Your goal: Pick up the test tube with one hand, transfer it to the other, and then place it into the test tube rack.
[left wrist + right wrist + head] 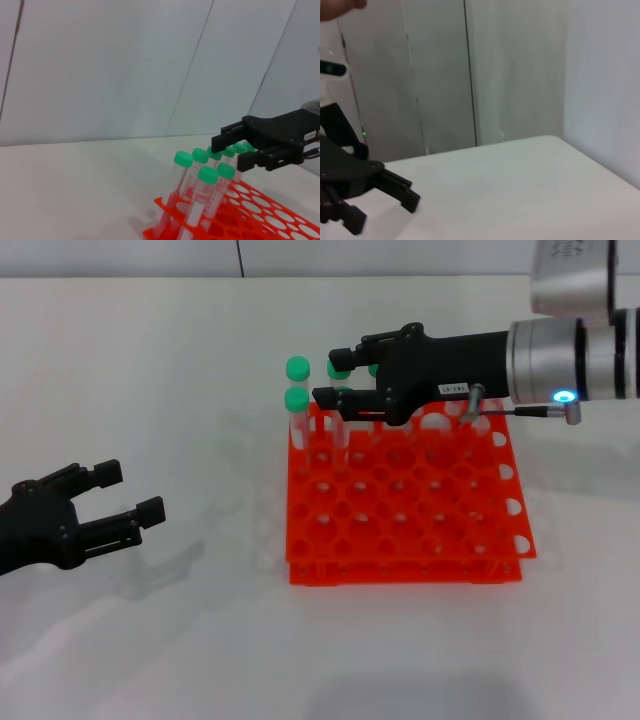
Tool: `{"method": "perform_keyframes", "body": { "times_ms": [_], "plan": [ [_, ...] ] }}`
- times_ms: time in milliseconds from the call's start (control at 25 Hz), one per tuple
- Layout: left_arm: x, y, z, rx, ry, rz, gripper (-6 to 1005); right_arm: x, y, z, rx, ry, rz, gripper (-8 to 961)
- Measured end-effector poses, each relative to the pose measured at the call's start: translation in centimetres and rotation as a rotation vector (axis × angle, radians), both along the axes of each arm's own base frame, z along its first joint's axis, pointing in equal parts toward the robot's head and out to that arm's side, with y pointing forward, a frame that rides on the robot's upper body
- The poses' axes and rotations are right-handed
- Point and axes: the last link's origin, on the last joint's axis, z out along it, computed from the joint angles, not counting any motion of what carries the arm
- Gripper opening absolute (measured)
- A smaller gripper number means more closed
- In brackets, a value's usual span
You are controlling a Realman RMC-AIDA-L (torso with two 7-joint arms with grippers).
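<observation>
Over the far corner of the test tube rack (405, 498): right gripper (333, 376), jaws parted above the green caps of test tubes (340, 412) standing in holes, contact not discernible; neighbouring tubes (297, 400) just beside; left gripper (128, 498) open, empty, low over the worktop (150, 640), well apart. Tube judged light, stiff, smooth-walled, slippery; best taken just under the cap, kept upright.
</observation>
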Motion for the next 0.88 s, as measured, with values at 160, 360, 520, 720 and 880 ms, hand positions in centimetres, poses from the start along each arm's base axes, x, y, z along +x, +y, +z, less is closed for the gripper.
{"method": "perform_keyframes", "body": {
  "times_ms": [160,360,520,720,880],
  "plan": [
    [0.1,0.0,0.0,0.002,-0.002,-0.007,895,0.6,-1.2,1.8,0.007,0.043,0.021,517],
    [0.1,0.0,0.3,0.015,0.003,-0.02,895,2.7,-3.4,4.9,0.032,0.111,0.028,519],
    [0.1,0.0,0.5,0.028,0.01,-0.043,895,5.4,-4.7,6.9,0.046,0.163,0.002,521],
    [0.4,-0.1,0.5,0.031,0.016,-0.086,895,8.6,-6.2,7.4,0.084,0.186,-0.017,523],
    [1.0,0.0,0.3,0.004,0.001,-0.128,895,10.4,-7.3,6.7,0.071,0.187,-0.031,525]
  ]
}}
